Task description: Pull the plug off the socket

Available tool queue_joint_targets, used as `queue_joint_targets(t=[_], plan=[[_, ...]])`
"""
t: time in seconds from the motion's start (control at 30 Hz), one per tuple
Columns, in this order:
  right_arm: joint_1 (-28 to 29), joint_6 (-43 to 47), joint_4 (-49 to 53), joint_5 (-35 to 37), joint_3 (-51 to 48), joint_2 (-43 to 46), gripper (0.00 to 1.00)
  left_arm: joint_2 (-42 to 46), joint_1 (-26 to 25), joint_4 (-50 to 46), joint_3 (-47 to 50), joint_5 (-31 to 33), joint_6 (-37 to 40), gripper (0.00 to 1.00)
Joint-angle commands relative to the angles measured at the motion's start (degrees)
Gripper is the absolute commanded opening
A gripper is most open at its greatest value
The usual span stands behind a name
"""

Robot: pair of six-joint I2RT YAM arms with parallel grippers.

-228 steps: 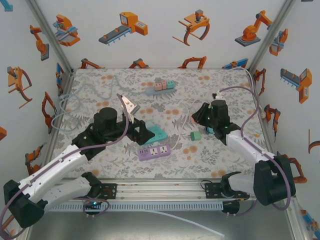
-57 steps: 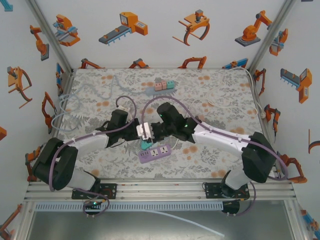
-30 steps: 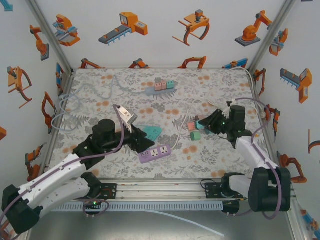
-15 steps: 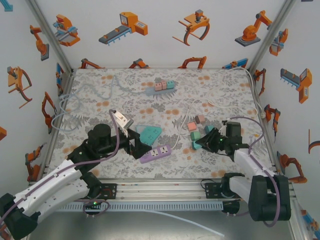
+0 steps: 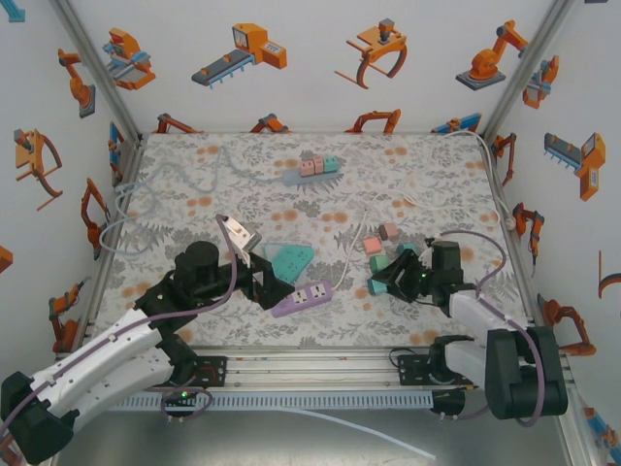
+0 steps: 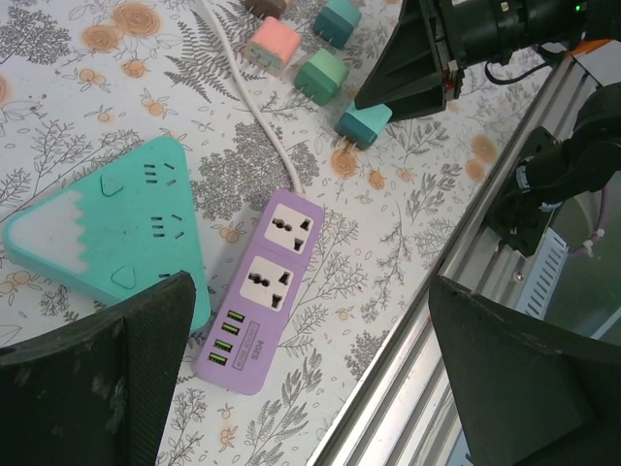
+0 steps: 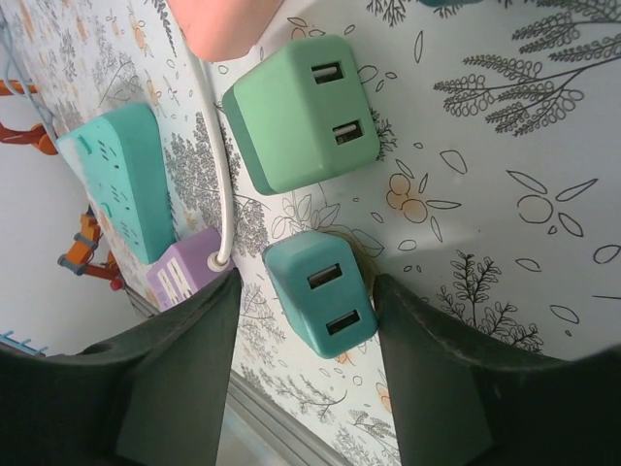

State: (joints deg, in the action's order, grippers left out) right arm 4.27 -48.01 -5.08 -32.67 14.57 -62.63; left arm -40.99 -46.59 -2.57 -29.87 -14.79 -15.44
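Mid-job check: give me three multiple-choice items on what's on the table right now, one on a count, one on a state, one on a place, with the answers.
1. How many large outlets does the purple power strip have? A one; B two; C five.
2. Those outlets are: A both empty; B one plugged; C both plugged.
3. The dark-teal plug is: A on the table between the fingers of the right gripper; B plugged into the strip; C lifted off the table.

Answers: B, two outlet faces show in the left wrist view; A, nothing sits in either outlet; A, the right wrist view has a finger on each side of the plug as it lies on the cloth.
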Motion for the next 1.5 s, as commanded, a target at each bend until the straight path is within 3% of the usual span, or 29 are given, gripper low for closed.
queue_joint_targets(t=[0.0, 0.33, 0.4, 0.5, 0.6, 0.67, 0.87, 0.93, 1.2, 1.47], plan=[[0.21, 2.16, 5.09, 4.73, -0.60, 1.84, 0.56, -0.04, -0.26, 1.47, 0.18, 0.58, 0.60, 0.97], [0.37, 8.51, 20.63, 14.43, 7.31, 16.23, 0.61, 2.56, -0.26, -1.72, -0.21, 5.40, 0.36, 0.97], [0.40, 10.82, 21.52, 17.77, 9.85, 17.93, 0.62, 3.24, -0.26, -3.72, -0.95, 9.96, -0.24, 0.97], [0.47, 13.53, 17.84, 21.06, 13.30, 16.84, 0.62, 3.56, -0.26, -8.72, -3.06, 23.84, -3.17, 0.97], [2.07, 14.24, 10.35, 20.27, 17.94, 10.88, 0.62, 3.05, 0.58, -11.86, -5.31, 33.67, -4.77, 0.97], [5.08, 16.89, 8.05, 21.12, 23.80, 4.48, 0.62, 1.36, 2.99, -12.28, -6.86, 36.04, -6.16, 0.97], [10.07, 20.61, 6.64, 18.80, 43.64, -16.99, 0.62, -10.89, 18.17, -6.14, -12.06, 21.67, -13.15, 0.97], [11.02, 20.91, 7.02, 18.12, 50.95, -24.55, 0.62, -17.88, 20.75, -2.09, -14.78, 18.63, -13.94, 0.97], [11.46, 22.01, 9.87, 15.22, 75.84, -49.67, 0.63, -48.11, 25.09, 4.37, -35.91, 11.08, -15.06, 0.99], [11.27, 19.50, 12.12, 11.17, 99.51, -70.55, 0.63, -73.08, 26.97, 5.01, -56.74, 4.62, -16.55, 0.74]])
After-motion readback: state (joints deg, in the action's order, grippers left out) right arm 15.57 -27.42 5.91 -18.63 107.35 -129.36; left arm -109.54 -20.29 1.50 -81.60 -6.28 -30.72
